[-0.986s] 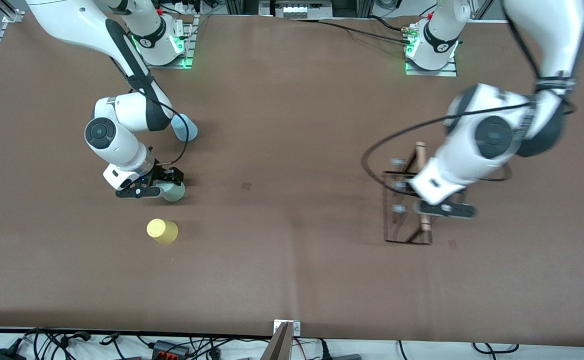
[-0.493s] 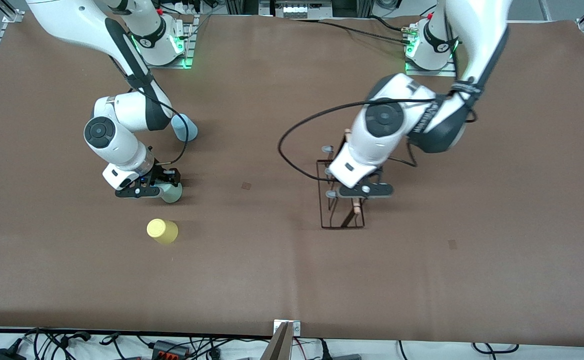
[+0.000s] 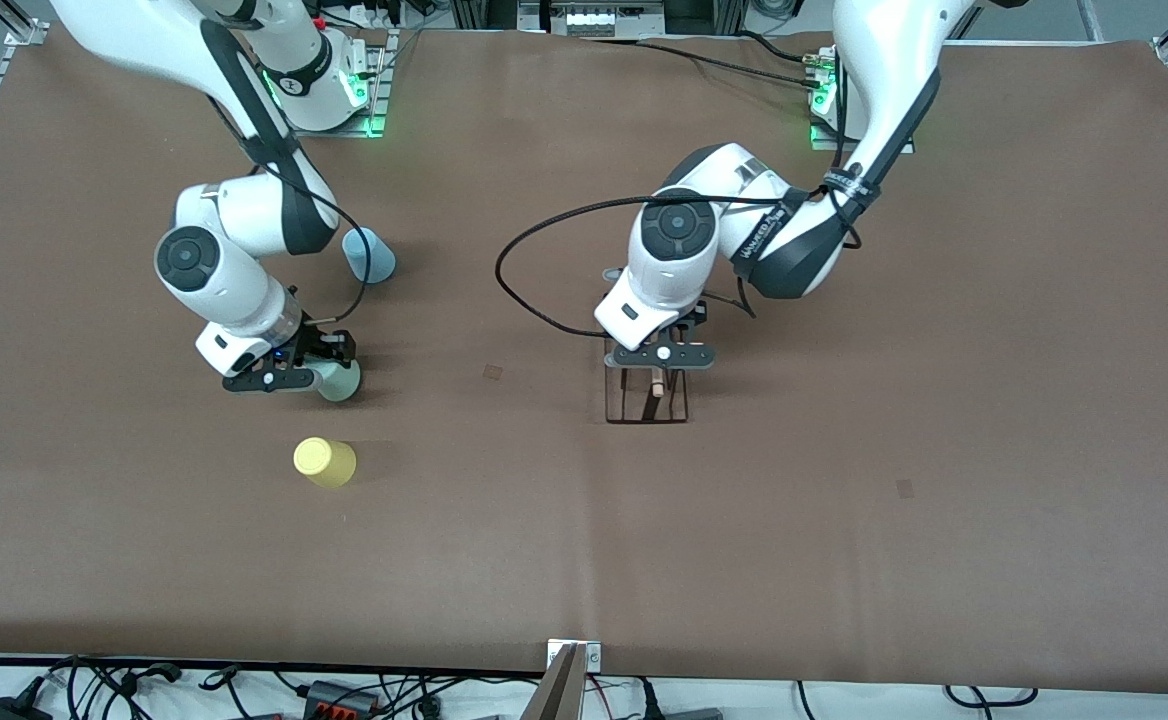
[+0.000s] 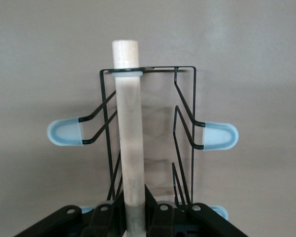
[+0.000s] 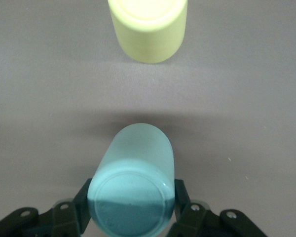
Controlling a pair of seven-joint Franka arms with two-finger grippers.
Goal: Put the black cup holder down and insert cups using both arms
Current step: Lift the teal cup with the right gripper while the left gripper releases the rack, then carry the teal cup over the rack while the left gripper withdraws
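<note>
While the left pincer (image 3: 660, 362) clamps the black cup holder (image 3: 647, 398) by its wooden handle (image 4: 127, 133), the right pincer (image 5: 132, 210) grips the upturned mint cup (image 5: 133, 192).

High front camera facing both arms across the table (image 3: 584, 560), wrist cameras close over their own pincers.

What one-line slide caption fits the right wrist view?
Right gripper shut on the mint green cup, with the yellow cup standing apart on the brown table.
</note>
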